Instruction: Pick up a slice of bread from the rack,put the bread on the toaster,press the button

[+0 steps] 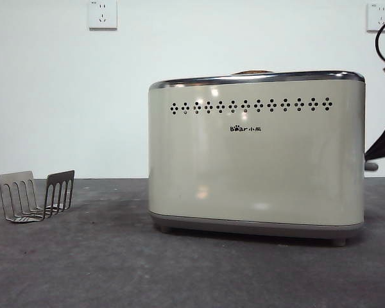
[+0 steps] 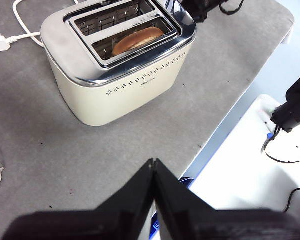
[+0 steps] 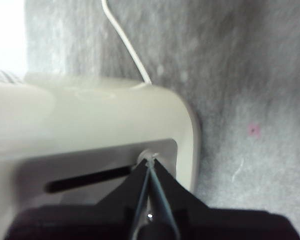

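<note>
Right gripper (image 3: 150, 162), black jaws pressed together, tip touching the small grey lever button (image 3: 146, 156) at the end of its dark slot on the narrow side of the large cream boxy toaster (image 1: 256, 160) with chrome rim. Beyond that tip, sunk in the nearer top slot, the tan slice of bread (image 2: 138, 39), only its brown domed crust showing. Left gripper (image 2: 153, 162) raised well clear of the toaster, jaws closed on nothing. Far across the grey table (image 1: 102, 256), the small grey metal U-shaped rack (image 1: 37, 196) standing empty.
</note>
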You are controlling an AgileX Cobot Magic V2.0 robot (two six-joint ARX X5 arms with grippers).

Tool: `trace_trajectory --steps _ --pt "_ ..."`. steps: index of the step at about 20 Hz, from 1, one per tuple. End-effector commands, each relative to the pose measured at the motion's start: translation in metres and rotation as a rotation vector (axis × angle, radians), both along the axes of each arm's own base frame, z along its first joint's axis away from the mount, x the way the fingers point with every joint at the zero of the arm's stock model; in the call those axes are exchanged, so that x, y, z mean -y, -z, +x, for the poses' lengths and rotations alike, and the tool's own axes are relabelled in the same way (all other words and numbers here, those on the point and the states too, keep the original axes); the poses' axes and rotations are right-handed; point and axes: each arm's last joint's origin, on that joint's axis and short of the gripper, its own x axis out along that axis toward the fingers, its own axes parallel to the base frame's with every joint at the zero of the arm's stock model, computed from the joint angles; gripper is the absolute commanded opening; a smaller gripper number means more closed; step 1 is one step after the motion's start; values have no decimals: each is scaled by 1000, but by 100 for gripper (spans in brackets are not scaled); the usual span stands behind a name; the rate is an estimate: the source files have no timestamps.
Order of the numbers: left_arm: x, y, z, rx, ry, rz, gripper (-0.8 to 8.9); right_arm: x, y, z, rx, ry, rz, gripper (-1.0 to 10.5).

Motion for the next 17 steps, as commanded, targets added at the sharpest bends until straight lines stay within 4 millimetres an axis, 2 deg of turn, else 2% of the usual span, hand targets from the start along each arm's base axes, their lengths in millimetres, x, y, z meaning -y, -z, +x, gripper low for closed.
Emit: trace_trajectory --steps 1,6,10,14,17 --pt "0 1 0 0 4 2 -6 0 -16 0 44 -9 -26 -7" --pt "0 1 0 0 4 2 -5 -2 -60 -9 128 -15 -72 -7" --pt "0 1 0 0 5 1 -5 -6 -111 -29 222 -8 -150 -7" --pt "0 1 0 0 4 1 -5 -12 -177 -65 372 32 -279 -7" --pt "0 1 0 0 4 1 -4 -20 -235 -106 545 77 -389 -7"
